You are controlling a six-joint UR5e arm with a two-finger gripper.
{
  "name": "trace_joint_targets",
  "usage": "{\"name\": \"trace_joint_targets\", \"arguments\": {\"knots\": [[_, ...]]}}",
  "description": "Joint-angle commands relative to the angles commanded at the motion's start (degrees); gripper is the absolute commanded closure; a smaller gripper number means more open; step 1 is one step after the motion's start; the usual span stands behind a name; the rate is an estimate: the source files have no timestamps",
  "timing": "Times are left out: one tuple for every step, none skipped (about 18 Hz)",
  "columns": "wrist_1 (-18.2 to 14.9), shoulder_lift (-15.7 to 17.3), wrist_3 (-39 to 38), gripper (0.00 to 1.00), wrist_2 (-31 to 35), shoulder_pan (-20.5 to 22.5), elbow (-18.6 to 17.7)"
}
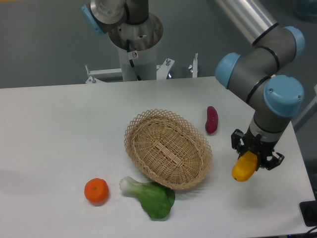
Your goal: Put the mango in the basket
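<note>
The gripper (247,159) pinches the mango (244,167) at four o'clock from the basket (168,148), above the counter (59,134), where the smooth fruit could slip free or clip the lacy rim in transit.

The basket (168,148) sits mid-counter (59,129); the leafy green (151,196) lies just before it, touching its front rim; the orange (96,191) lies left of the green; the oblong vegetable (211,119) lies right of the basket, behind the mango (243,168); the mango is in the hand (253,159), well right of the basket.
</note>
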Motion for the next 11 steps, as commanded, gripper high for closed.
{"name": "trace_joint_targets", "arguments": {"knots": [[0.00, 0.00, -0.09, 0.63, 0.00, 0.00, -0.09], [0.00, 0.00, -0.09, 0.63, 0.00, -0.09, -0.09], [0.00, 0.00, -0.17, 0.63, 0.00, -0.09, -0.09], [0.00, 0.00, -0.35, 0.63, 0.00, -0.09, -0.09], [0.00, 0.09, -0.44, 0.63, 0.00, -0.17, -0.09], [0.00, 0.09, -0.44, 0.63, 0.00, -0.18, -0.09], [0.00, 0.09, -0.53, 0.62, 0.00, -0.26, -0.09], [0.00, 0.09, -0.53, 0.62, 0.09, -0.35, -0.09], [0.09, 0.09, -0.61, 0.62, 0.09, -0.44, -0.17], [0.09, 0.09, -0.53, 0.62, 0.00, -0.53, -0.18], [0.09, 0.26, -0.44, 0.62, -0.17, -0.61, -0.61]]}}
